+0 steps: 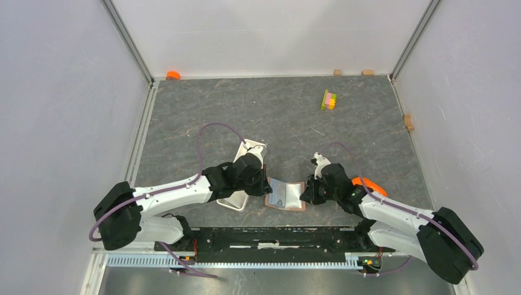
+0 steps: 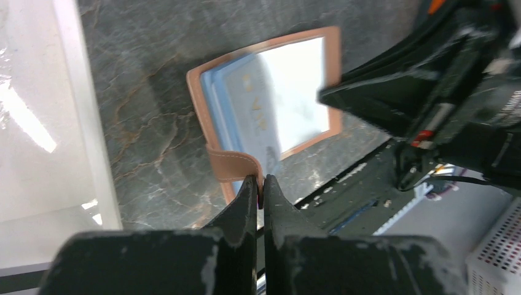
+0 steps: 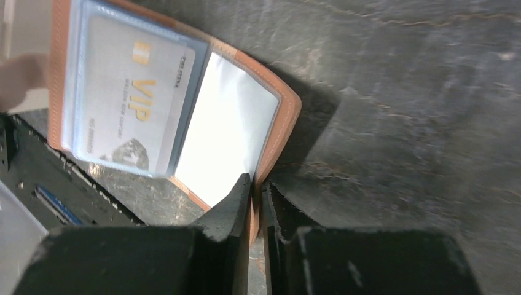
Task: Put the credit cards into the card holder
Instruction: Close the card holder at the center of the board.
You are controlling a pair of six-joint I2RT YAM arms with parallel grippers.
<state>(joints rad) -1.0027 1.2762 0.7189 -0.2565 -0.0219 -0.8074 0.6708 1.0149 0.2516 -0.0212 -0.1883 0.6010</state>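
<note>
The brown card holder [image 1: 286, 195] lies open between the two arms near the table's front. A pale blue-grey card [image 3: 132, 101] printed "VIP" sits in its clear sleeve, and it also shows in the left wrist view [image 2: 246, 101]. My left gripper [image 2: 260, 182] is shut on the holder's brown strap tab [image 2: 233, 165] at its left edge. My right gripper [image 3: 257, 184] is shut on the holder's right-hand brown edge [image 3: 284, 132]. In the top view the left gripper [image 1: 268, 184] and right gripper [image 1: 305, 193] flank the holder. No other loose cards show.
A long white tray [image 1: 242, 178] lies under the left arm, left of the holder. A yellow-green-pink block stack [image 1: 329, 100] sits at the back right. An orange object [image 1: 368, 184] lies behind the right arm. Small wooden blocks [image 1: 408, 121] line the walls.
</note>
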